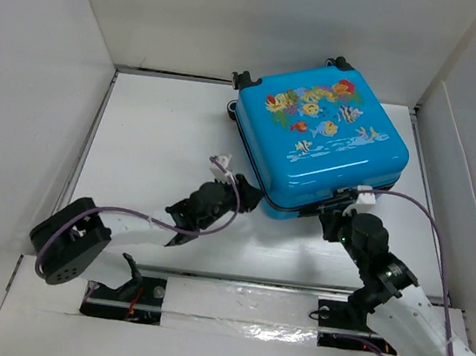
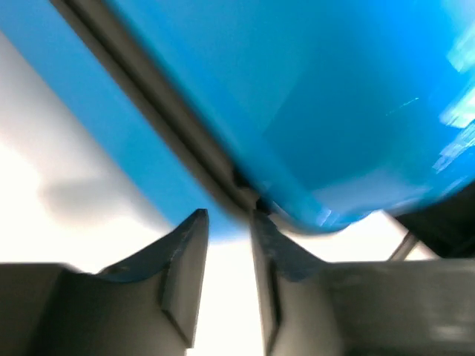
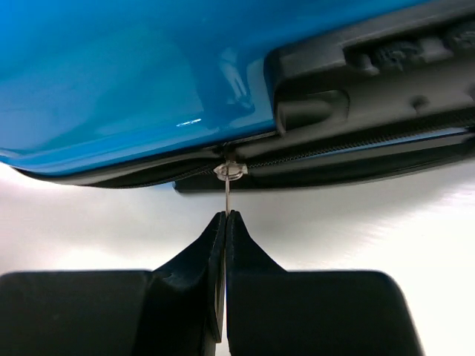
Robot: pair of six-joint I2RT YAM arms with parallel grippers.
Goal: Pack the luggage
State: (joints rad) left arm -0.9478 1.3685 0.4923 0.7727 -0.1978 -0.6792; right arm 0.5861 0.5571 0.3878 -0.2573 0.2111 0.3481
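Observation:
The luggage (image 1: 320, 141), a bright blue hard-shell case with a fish print, lies closed and flat on the white table (image 1: 155, 141). My left gripper (image 1: 248, 199) is at its near left corner. In the left wrist view this gripper (image 2: 228, 219) stands slightly open with nothing between the fingers, its tips just under the dark zip seam (image 2: 185, 133) of the luggage (image 2: 334, 111). My right gripper (image 1: 339, 211) is at the near edge. In the right wrist view it (image 3: 225, 216) is shut on the thin metal zip pull (image 3: 227, 191) hanging from the slider (image 3: 229, 170).
White walls (image 1: 29, 98) box the table in on the left, back and right. The case's black wheels (image 1: 244, 80) point to the back wall. A dark moulded handle part (image 3: 371, 67) sits right of the slider. Purple cables (image 1: 418, 210) loop from both wrists.

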